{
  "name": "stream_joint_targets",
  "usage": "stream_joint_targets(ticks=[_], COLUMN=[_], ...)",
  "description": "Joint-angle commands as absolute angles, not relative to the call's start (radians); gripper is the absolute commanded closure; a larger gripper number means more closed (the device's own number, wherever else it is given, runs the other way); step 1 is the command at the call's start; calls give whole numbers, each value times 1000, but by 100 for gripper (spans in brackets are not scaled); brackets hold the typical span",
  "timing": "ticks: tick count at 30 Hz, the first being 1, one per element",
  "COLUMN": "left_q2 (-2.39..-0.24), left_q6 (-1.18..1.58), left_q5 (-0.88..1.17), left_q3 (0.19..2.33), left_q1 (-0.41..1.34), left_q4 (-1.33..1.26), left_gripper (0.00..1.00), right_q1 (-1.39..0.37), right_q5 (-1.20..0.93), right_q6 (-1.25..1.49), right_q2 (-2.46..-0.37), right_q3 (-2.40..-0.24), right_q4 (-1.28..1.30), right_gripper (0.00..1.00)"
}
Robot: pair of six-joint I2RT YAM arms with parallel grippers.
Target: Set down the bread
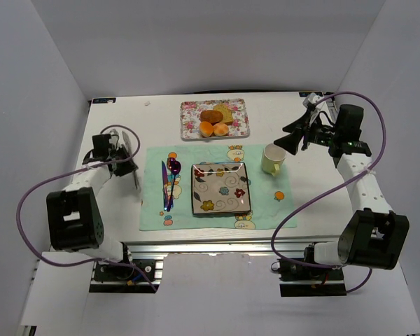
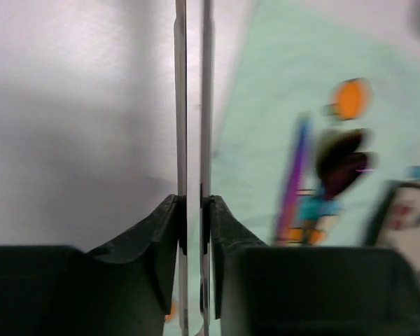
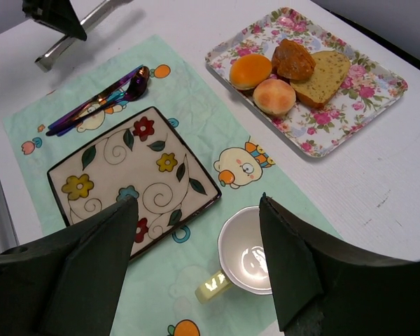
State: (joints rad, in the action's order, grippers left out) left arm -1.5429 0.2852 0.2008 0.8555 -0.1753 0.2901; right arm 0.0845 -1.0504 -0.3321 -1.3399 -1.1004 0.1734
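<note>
Two glossy golden-orange buns (image 1: 206, 128) (image 1: 221, 129) lie side by side on the front of a floral tray (image 1: 189, 120) at the back of the table. In the right wrist view they show as an orange bun (image 3: 250, 70) and a paler one (image 3: 274, 96). My right gripper (image 1: 285, 142) (image 3: 196, 199) is open and empty, hovering over a pale yellow mug (image 3: 259, 260), well short of the tray. My left gripper (image 1: 124, 154) (image 2: 194, 210) is shut on thin metal tongs (image 2: 193, 105) at the placemat's left edge.
A dark brown lump (image 3: 294, 59) and a pale slice (image 3: 325, 73) share the tray. A flower-patterned square plate (image 1: 220, 189) sits on the mint placemat (image 1: 154, 210). Purple cutlery (image 1: 169, 183) lies left of the plate. The mug (image 1: 271, 159) stands right of the plate.
</note>
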Motion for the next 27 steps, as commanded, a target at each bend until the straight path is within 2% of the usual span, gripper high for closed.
stream_joint_targets(ticks=[1, 6, 12, 27], left_q2=[-1404, -1460, -1621, -1856], left_q6=[484, 593, 614, 601], left_q5=[293, 279, 293, 287], left_q3=[965, 1078, 1270, 1491], left_q1=[-36, 133, 182, 242], left_q4=[235, 221, 270, 354], left_gripper=[66, 56, 48, 44], right_q1=[98, 107, 117, 138], right_q5=[-1075, -1091, -1109, -1120], right_q6=[-314, -291, -262, -247], right_q2=[-1345, -1344, -1324, -1305], right_q3=[-1140, -1129, -1094, -1066], right_q4=[134, 103, 58, 34], right_gripper=[26, 25, 25, 25])
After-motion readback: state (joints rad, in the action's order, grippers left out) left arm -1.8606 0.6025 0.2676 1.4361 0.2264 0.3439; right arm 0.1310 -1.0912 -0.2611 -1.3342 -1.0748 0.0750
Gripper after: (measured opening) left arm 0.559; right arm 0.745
